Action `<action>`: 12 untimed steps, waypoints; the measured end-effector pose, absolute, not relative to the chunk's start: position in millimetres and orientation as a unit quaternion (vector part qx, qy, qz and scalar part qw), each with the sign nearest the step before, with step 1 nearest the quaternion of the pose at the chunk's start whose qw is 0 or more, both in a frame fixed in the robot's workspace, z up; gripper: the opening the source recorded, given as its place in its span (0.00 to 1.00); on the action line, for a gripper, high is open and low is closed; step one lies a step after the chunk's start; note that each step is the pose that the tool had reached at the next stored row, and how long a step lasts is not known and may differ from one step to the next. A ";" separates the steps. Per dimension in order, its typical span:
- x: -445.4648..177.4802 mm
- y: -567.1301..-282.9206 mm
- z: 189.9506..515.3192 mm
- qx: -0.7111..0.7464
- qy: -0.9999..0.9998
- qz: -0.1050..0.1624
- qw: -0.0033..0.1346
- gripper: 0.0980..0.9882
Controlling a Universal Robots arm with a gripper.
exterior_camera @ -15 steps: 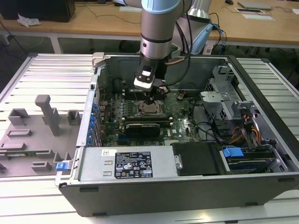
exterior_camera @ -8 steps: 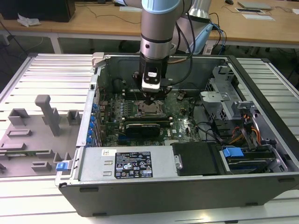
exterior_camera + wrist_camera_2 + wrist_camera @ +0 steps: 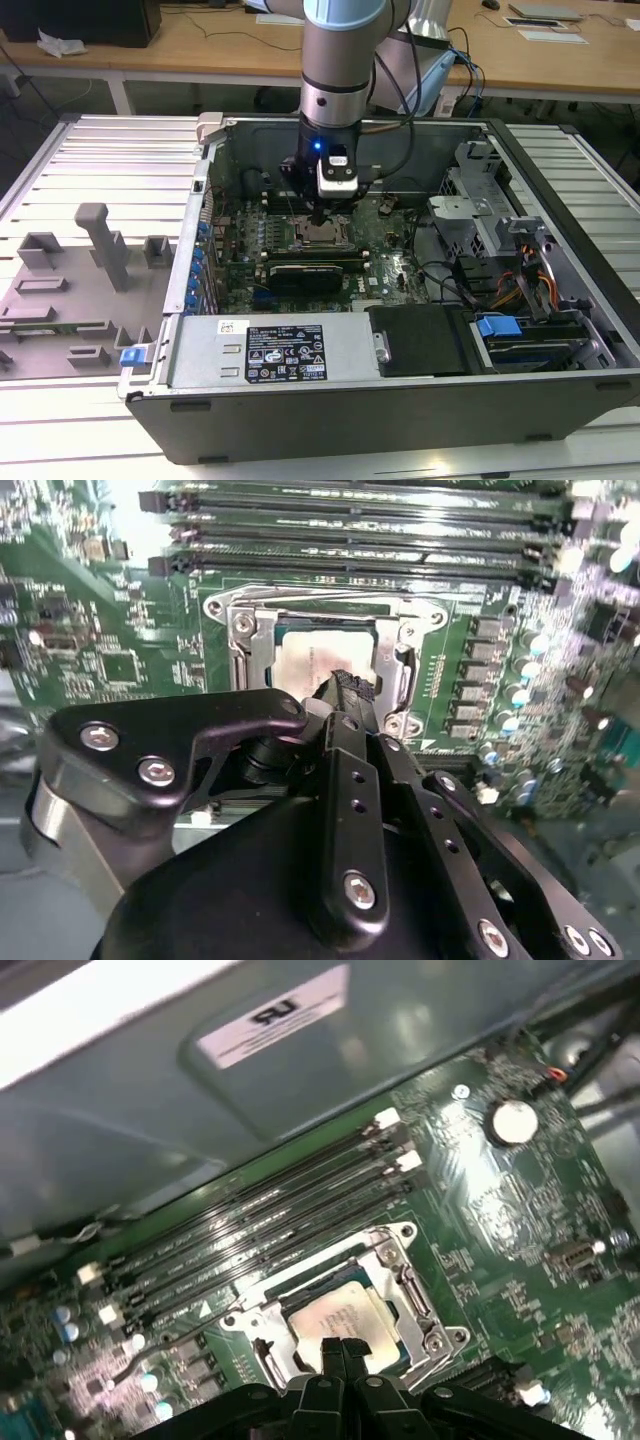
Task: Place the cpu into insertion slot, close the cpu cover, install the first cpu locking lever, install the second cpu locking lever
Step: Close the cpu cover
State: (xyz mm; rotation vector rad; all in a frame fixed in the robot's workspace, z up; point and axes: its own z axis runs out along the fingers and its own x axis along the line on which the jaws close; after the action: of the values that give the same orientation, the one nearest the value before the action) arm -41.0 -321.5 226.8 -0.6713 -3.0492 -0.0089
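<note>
one gripper [image 3: 341, 1346], fingers [image 3: 330, 1358] together, over one cpu [image 3: 335, 1316] within one cpu cover [image 3: 395, 1243]

Slatted metal desk [image 3: 110, 150] carries an open computer case [image 3: 330, 420], centre to the exterior view's right; grey fixture tray [image 3: 50, 310] lies at the exterior view's left.

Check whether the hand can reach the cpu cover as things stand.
Probably yes: the hand hangs with its shut tips just above the cpu, and the cpu cover, lying flat around that chip, has nothing standing in the way.
</note>
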 end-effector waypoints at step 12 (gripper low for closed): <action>-41.1 -321.5 225.2 -0.090 -0.996 -0.002 0.007 0.01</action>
State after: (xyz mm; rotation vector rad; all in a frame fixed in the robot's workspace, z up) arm -41.1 -321.5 225.2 -0.2813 -3.1158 -0.0060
